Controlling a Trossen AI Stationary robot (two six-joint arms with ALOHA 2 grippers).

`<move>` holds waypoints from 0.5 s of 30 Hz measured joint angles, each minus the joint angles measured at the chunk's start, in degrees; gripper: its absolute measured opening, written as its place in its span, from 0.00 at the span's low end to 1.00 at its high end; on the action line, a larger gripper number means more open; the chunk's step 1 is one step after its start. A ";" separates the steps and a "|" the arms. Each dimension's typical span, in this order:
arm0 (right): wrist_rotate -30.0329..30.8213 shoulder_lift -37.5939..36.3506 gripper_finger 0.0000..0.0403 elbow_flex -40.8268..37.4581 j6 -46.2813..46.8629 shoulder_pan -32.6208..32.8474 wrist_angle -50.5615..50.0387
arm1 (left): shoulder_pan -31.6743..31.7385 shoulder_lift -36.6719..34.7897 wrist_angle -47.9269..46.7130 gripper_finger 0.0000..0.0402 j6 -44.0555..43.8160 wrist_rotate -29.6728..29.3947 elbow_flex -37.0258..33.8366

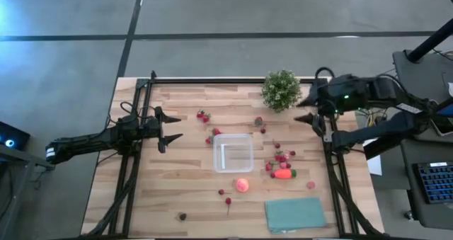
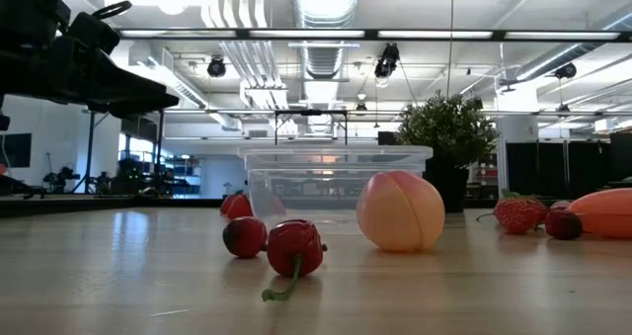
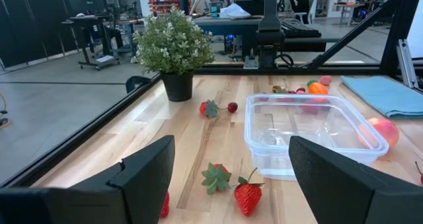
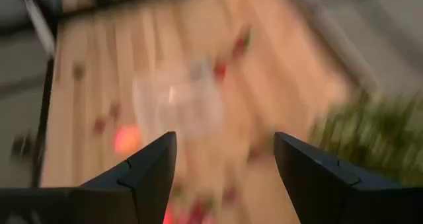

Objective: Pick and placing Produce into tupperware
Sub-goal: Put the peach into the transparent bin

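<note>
A: status on grippers?

B: left gripper (image 1: 172,130) sits over the left side of the table (image 1: 163,197), jaws spread wide, nothing between them. right gripper (image 1: 311,112) hangs over the far right part of the table, just beside the potted plant (image 1: 281,90), jaws apart, nothing held

A: tupperware?

B: tupperware (image 1: 233,153) is mid-table, upright, lid off. looks empty, just bare clear walls in the left wrist view

A: produce?

B: all still on the wood. peach-like ball (image 1: 242,185) just outside the container's near edge. orange-red piece with green end (image 1: 284,173) to the container's right, in a cluster of strawberries (image 1: 281,157). 2 more strawberries (image 1: 203,115) near the far-left side, another pair (image 1: 214,134) close to the container's far-left corner. a few small red pieces (image 1: 227,200) near the front edge, plus 1 dark piece (image 1: 182,216) at the front

A: anything else on the table?

B: teal cloth (image 1: 295,214) flat at the front right corner, well apart from the container. right wrist view is too blurred to add detail
</note>
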 joint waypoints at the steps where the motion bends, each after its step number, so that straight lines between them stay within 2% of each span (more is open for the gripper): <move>1: -1.38 0.95 0.61 0.82 1.24 0.01 -3.82 | -0.01 0.00 0.00 0.70 0.00 0.00 0.00; 6: -7.54 3.99 0.61 1.19 5.44 1.00 -20.71 | 0.00 0.00 0.00 0.70 0.00 0.02 -0.02; 11: -13.02 2.82 0.61 -4.99 12.18 3.94 -16.27 | 0.00 -0.02 0.00 0.70 0.00 0.00 -0.01; 15: -14.80 2.65 0.61 -10.39 16.94 6.15 -18.99 | 0.00 0.00 -0.02 0.70 0.00 0.00 -0.02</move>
